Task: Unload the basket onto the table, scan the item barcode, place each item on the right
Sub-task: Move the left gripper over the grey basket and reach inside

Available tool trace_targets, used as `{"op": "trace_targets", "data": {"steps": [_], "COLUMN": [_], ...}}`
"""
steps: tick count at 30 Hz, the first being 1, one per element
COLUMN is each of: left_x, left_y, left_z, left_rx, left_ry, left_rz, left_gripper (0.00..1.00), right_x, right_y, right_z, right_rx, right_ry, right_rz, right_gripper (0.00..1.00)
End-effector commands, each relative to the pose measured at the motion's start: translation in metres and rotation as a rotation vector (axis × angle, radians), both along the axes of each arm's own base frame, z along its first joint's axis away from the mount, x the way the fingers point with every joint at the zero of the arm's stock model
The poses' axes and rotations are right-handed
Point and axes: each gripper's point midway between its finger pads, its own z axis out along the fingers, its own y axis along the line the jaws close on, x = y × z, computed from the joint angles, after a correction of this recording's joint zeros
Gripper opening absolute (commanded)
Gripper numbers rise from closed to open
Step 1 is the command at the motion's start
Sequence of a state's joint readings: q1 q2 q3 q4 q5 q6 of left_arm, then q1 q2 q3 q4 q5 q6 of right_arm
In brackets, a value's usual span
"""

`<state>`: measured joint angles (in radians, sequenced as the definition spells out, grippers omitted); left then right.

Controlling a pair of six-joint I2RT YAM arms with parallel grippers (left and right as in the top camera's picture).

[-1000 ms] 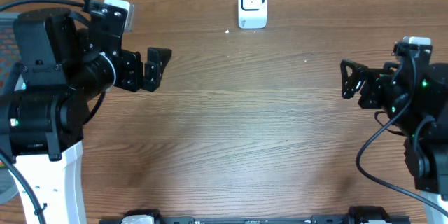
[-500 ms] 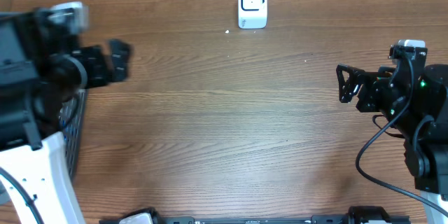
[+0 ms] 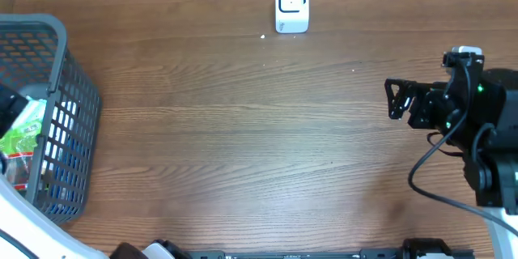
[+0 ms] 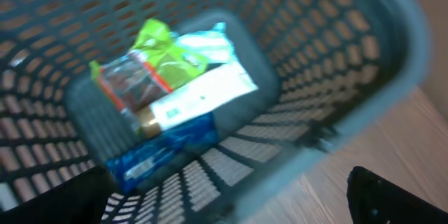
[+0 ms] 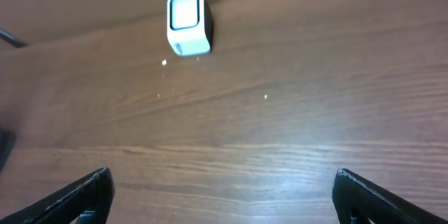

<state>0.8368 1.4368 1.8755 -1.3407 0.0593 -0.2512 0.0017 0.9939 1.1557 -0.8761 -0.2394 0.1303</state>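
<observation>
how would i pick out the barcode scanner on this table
Look along the far edge of the brown wooden table, near its middle. There stands a small white box-shaped barcode scanner with a pale window on its face. Unlike the grey plastic mesh basket at the left end, it is solid, white and stands apart.

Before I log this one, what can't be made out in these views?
Barcodes on the packets in the basket: left wrist view, blurred.
Rest of the basket's contents: overhead view, hidden by the mesh wall and cut off by the left edge.
Scanner window detail: overhead and right wrist views, too small.
</observation>
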Motion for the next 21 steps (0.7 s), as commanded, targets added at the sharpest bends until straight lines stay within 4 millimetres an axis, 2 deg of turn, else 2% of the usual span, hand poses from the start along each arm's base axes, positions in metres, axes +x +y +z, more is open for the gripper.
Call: {"op": "trace_targets", "data": {"steps": [1, 5, 6, 10, 16, 17, 21], "left_x": [-0.004, 0.006, 0.012, 0.023, 0.033, 0.033, 0.039], "left_y": [0.03, 0.046, 0.054, 0.066, 0.057, 0.057, 0.059], "left_z": [-0.024, -0.049, -0.063, -0.095, -0.149, -0.159, -0.183], "left_rx": [-0.044, -0.08, -0.099, -0.144, -0.272, -0.295, -0.335], "left_ry": [0.066, 0.122, 0.147, 0.209, 0.344, 0.367, 0.406], "left_rz": [0.122, 0.133, 0.134, 0.099, -0.048, -0.057, -0.071], "left_gripper": [1.0, 1.0, 1.0, 1.0, 1.0, 0.96, 0.92], "right_x": [0.004, 0.006, 0.006, 0.006, 0.007, 0.008, 0.01], "right_y": [0.008, 0.013, 0.014, 0.014, 0.014, 0.014, 0.014], "right_z": [0.003, -0.004, -0.004, -0.004, -0.002, -0.001, 0.002], "right_rx": [0.024, 0.043, 0.045, 0.044, 0.042, 0.042, 0.041], "right_ry": [0.013, 0.04, 0.042, 0.041, 0.028, 0.022, 0.008], "right_rz": [0.04, 0.063, 0.066, 0.066, 0.068, 0.068, 0.069], "right_gripper": [1.0, 1.0, 1.0, 1.0, 1.0, 1.0, 1.0]}}
